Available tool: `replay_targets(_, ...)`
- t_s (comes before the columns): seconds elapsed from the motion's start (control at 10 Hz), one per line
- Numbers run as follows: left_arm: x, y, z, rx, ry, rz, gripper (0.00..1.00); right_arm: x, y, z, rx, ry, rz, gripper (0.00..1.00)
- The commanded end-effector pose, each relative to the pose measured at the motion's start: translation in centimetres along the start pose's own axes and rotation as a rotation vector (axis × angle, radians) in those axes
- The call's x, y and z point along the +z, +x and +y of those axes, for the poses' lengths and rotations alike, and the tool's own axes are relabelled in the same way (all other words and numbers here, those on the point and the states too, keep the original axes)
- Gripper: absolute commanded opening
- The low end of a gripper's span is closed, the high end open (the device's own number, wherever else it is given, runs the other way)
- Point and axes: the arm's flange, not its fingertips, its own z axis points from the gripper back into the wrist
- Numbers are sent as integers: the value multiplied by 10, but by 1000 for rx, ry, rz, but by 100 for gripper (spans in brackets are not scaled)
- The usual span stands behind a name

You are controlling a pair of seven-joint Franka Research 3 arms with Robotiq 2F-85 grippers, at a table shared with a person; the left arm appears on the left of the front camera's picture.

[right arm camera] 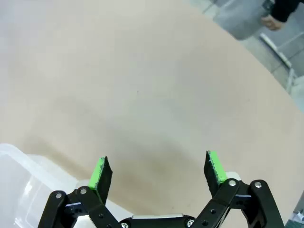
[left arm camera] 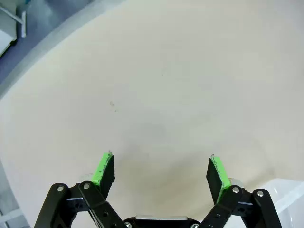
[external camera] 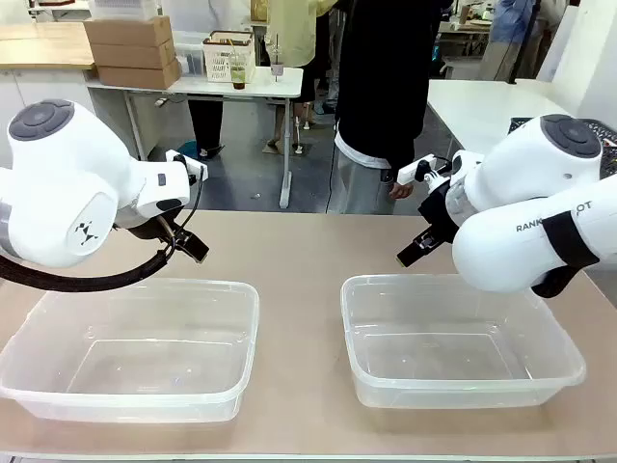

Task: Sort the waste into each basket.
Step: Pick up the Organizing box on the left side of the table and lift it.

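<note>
Two see-through colourless plastic rectangular tubs, the left tub point(external camera: 154, 284) and the right tub point(external camera: 434, 279), sat apart on the beige table point(external camera: 299, 246). The left fingers point(left arm camera: 102, 167) and the right fingers point(right arm camera: 214, 166) stood spread wide over bare table beyond the tubs.

Tan tabletop point(external camera: 299, 256) right across, plain and matte, with a faint darker smudge or two in the left wrist view. Two tubs on it: the left basket point(external camera: 145, 284) colourless and see-through, the right basket point(external camera: 434, 281) just the same (the tan shows straight through both). Left arm point(external camera: 58, 193) glossy white with a dark grey cap. Right arm point(external camera: 540, 222) white too, with a black band around it and grey lettering. Left gripper point(left arm camera: 161, 164) black, its pads point(left arm camera: 102, 168) vivid green. Right gripper point(right arm camera: 156, 164) black, its pads point(right arm camera: 214, 166) that same green. Beyond the table, a person point(external camera: 381, 77) in black over a white hem, brown cardboard boxes point(external camera: 130, 48), grey-blue floor point(external camera: 251, 183).
</note>
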Motion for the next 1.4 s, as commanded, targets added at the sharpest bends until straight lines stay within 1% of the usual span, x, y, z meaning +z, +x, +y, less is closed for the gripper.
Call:
replay_targets(0.0,0,0,0,0,0,0,100,0,0,0,0,0,-1,100)
replay_targets(1.1,0,0,0,0,0,0,100,0,0,0,0,0,1,100)
replay_targets(1.2,34,8,2,16,12,16,100,41,8,-1,-71,-25,0,100)
replay_targets(1.3,77,16,-1,91,57,59,100,90,13,8,-115,-54,-27,100)
